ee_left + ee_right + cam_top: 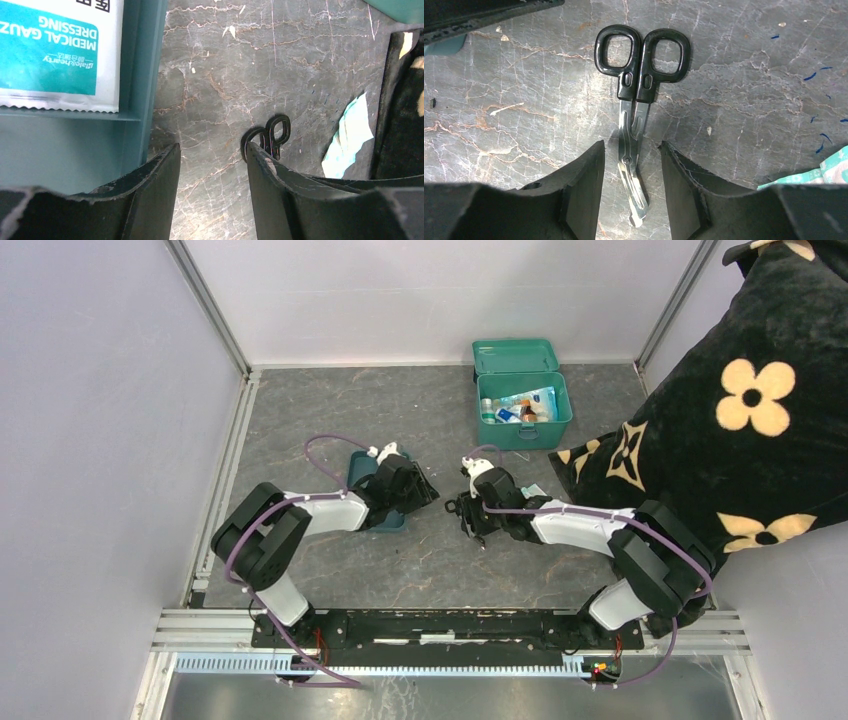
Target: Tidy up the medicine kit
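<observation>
Black-handled scissors [633, 120] lie on the grey surface [749, 100], handles at twelve o'clock, blades between our nearer right hand's [630, 145] parted, empty jaws.

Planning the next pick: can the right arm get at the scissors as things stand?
Likely yes: the right gripper is open astride the scissors, blades between its fingers, with only bare table around them.
</observation>
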Robot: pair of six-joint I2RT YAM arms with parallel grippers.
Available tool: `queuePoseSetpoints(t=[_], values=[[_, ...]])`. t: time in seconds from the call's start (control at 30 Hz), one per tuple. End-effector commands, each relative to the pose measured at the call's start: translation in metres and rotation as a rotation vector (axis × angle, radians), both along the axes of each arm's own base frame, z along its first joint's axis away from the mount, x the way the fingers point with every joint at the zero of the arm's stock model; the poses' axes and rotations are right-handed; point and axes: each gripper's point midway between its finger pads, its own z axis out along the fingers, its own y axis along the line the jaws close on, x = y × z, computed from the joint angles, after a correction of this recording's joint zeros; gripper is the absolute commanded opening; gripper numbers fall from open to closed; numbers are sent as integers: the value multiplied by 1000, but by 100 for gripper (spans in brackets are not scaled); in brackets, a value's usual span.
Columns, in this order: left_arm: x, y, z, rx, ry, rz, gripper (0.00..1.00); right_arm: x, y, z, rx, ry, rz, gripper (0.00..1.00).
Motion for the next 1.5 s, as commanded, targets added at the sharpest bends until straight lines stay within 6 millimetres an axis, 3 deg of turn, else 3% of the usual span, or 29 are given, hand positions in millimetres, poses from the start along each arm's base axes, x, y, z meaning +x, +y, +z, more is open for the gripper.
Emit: queuePoseSetpoints(t=[0.0,0.17,0.43,0.6,0.83,1.07,1.2,1.47], values=[[-5,10,1,16,-18,14,59,2,-1,-6,-74,5,-3,51],[-7,-10,10,-70,-48,-67,60,1,-13,-25,-206,24,5,51],[-10,-17,7,-88,-41,-80,60,-10,-32,-40,-320,67,23,43],[-15,-25,4,-129,-16,-100,60,-17,-28,-45,-288,94,45,22],[-19,-40,0,-166,-1,-148,60,-15,-10,-33,-140,82,27,7],[-22,-49,-9,-170,26,-168,58,-7,-8,-15,-20,50,-23,4],[-27,-47,-20,-169,59,-153,58,-6,-10,-14,12,54,-38,3],[-36,-65,-25,-235,82,-196,51,-6,-7,-9,86,54,-47,2]])
